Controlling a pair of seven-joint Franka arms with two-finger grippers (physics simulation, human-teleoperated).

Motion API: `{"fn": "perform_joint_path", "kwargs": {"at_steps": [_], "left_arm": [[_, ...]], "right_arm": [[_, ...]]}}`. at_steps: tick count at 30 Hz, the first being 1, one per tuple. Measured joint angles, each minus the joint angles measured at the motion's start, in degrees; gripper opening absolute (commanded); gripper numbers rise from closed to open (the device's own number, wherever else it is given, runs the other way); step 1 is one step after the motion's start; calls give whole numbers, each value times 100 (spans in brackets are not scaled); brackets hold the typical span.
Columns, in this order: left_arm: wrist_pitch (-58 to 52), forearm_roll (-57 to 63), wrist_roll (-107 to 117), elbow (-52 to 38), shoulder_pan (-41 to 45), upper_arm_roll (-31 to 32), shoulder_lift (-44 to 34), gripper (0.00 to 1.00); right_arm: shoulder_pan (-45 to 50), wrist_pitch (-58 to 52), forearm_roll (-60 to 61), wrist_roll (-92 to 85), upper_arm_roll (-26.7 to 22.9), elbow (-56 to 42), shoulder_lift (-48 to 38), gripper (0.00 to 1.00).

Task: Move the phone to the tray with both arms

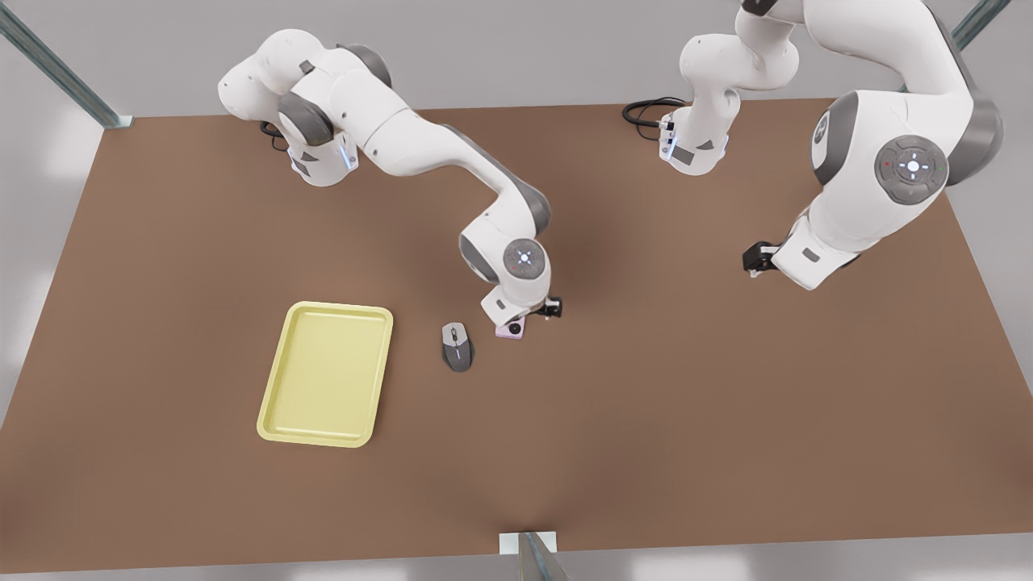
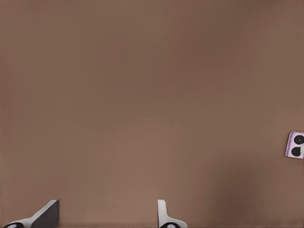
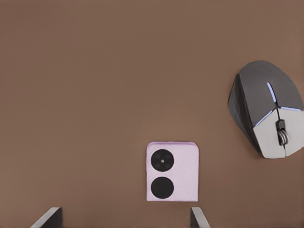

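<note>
The phone (image 1: 512, 328) (image 3: 172, 171) is a small pale pink slab lying flat on the brown table, its two black circles facing up. My right gripper (image 1: 520, 311) (image 3: 124, 217) hangs just above it, open, its fingers apart on either side of the phone's near edge without touching it. The pale yellow tray (image 1: 339, 307) lies empty toward the front view's left. My left gripper (image 1: 787, 262) (image 2: 107, 216) waits open over bare table at the front view's right. In the left wrist view the phone (image 2: 296, 144) sits far off at the frame's edge.
A grey computer mouse (image 1: 457, 345) (image 3: 268, 109) lies on the table between the phone and the tray, close beside the phone. Black cables (image 1: 646, 110) coil at the far table edge by an arm base.
</note>
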State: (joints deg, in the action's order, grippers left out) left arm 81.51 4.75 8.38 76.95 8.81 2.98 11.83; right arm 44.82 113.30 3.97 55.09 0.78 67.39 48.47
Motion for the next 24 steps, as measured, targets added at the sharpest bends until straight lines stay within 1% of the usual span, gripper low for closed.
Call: {"fn": "perform_joint_path", "kwargs": {"at_steps": [3,9,14,24], "left_arm": [[-11,0,-80,4,-2,0,14,100],[-6,4,-205,1,-2,0,76,100],[2,5,-267,0,-2,0,126,100],[14,11,-313,-2,4,0,184,100]], "right_arm": [[16,197,-12,440,-36,440,-50,100],[15,743,-81,1157,1,1019,-32,100],[-137,1148,-145,1477,167,1261,-35,100],[-195,1647,-184,1770,221,1700,-141,100]]}}
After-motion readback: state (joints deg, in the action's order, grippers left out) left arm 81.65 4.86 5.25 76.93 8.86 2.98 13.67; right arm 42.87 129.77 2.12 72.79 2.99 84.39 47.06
